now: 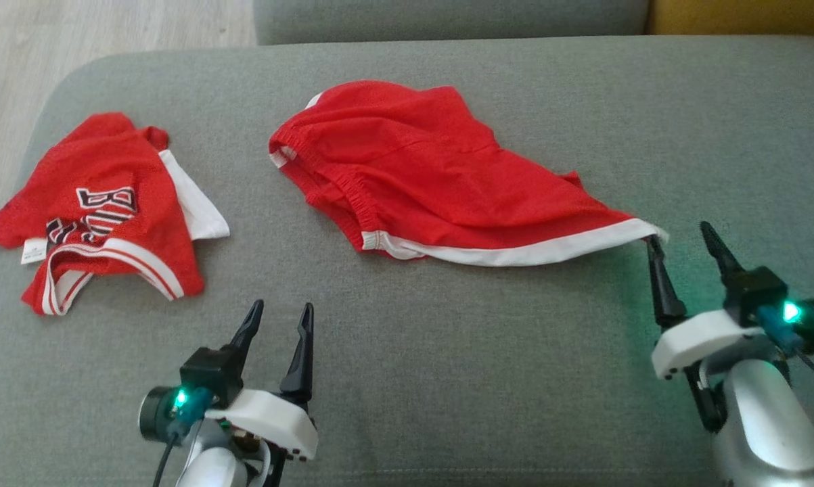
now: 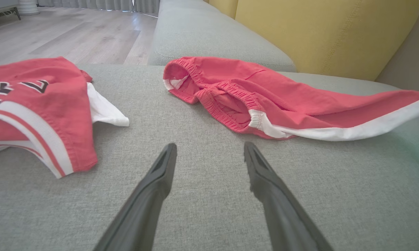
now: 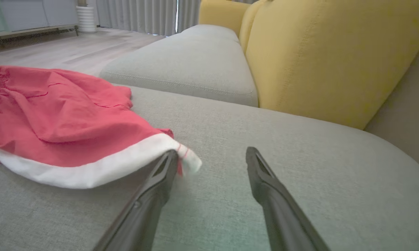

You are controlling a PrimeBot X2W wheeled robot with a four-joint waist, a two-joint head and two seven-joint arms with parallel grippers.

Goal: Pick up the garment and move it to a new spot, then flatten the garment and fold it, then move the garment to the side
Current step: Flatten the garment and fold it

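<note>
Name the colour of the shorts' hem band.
The hem band is white, clearest in the left wrist view.

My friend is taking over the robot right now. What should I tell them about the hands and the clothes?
Left gripper: open, empty, over the bare grey sofa cushion.
Right gripper: open, empty, one finger touching a corner of the white-hemmed red fabric shorts.
Shorts lie mid-cushion, rumpled, unfolded; a crumpled red lettered jersey lies to their left.
Done: shorts seemingly set down. Left: flatten, fold, move aside.
</note>
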